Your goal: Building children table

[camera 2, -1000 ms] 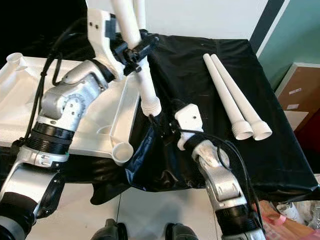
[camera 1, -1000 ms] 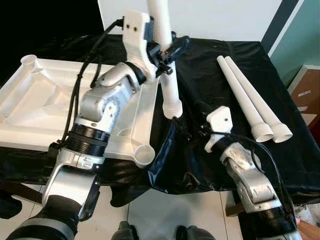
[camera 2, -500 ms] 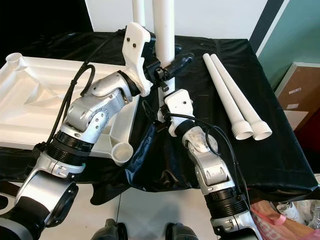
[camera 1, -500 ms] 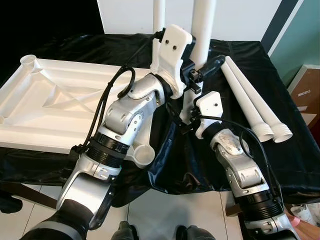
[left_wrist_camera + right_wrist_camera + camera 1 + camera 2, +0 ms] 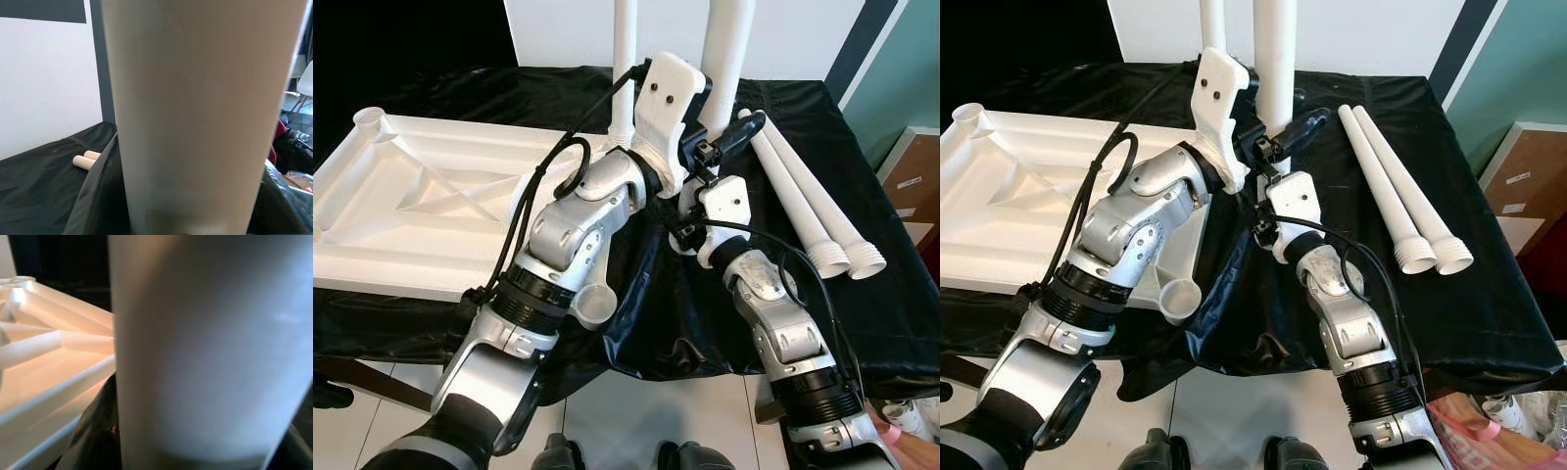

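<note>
From the head views you see the left gripper (image 5: 710, 152) clamped on the upright white leg (image 5: 726, 59) over the black cloth (image 5: 1332, 117), the right gripper (image 5: 1258, 230) unclear, while both wrist views show this leg close.

On the surface (image 5: 862, 323), the upturned tabletop (image 5: 431, 211) lies to my left, two loose legs (image 5: 813, 211) to my right, and between them an upright leg (image 5: 729, 49) in my jaws.
</note>
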You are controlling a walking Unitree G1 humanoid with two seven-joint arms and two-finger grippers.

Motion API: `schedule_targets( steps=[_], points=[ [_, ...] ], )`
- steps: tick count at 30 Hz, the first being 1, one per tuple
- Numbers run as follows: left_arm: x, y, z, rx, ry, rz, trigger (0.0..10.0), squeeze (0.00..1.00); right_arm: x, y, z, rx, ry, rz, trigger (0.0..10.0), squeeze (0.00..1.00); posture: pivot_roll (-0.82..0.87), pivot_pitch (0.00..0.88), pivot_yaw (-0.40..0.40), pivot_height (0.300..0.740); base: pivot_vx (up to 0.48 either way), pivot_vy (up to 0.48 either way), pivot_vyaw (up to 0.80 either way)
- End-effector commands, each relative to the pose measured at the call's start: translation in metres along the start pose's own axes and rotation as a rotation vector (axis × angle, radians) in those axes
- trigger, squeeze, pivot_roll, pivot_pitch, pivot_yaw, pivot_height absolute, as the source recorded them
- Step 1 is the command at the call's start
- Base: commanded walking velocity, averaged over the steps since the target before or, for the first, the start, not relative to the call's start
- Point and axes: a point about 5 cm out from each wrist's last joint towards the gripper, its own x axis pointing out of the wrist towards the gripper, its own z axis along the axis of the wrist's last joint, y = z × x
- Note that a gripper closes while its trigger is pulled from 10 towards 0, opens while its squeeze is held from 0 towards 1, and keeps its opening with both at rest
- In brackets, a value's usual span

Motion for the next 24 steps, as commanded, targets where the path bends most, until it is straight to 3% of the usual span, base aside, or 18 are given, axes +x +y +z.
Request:
schedule_targets(
  steps=[1, 12, 13, 24],
  points=[
    [0.003, -0.007, 0.007, 0.03, -0.041, -0.029, 10.0, 0.0, 0.001, 0.003, -0.005, 0.01, 0.023, 0.007, 0.0, 0.0, -0.03, 0.105, -0.035, 0.74, 0.0, 0.0, 0.0],
    [0.004, -0.013, 0.006, 0.011, -0.05, -0.057, 10.0, 0.0, 0.001, -0.001, -0.008, 0.032, 0.046, -0.044, 0.2, 0.0, -0.03, 0.097, -0.038, 0.74, 0.0, 0.0, 0.0],
    [0.003, -0.014, 0.007, -0.008, -0.058, -0.06, 10.0, 1.0, 0.001, -0.006, -0.011, 0.046, 0.067, -0.092, 10.0, 0.0, -0.03, 0.097, -0.038, 0.74, 0.0, 0.0, 0.0],
    [0.002, -0.008, 0.007, -0.011, -0.06, -0.02, 10.0, 1.0, 0.0, -0.018, -0.018, 0.095, 0.107, -0.225, 10.0, 0.0, -0.03, 0.103, -0.038, 0.74, 0.0, 0.0, 0.0]
  ],
)
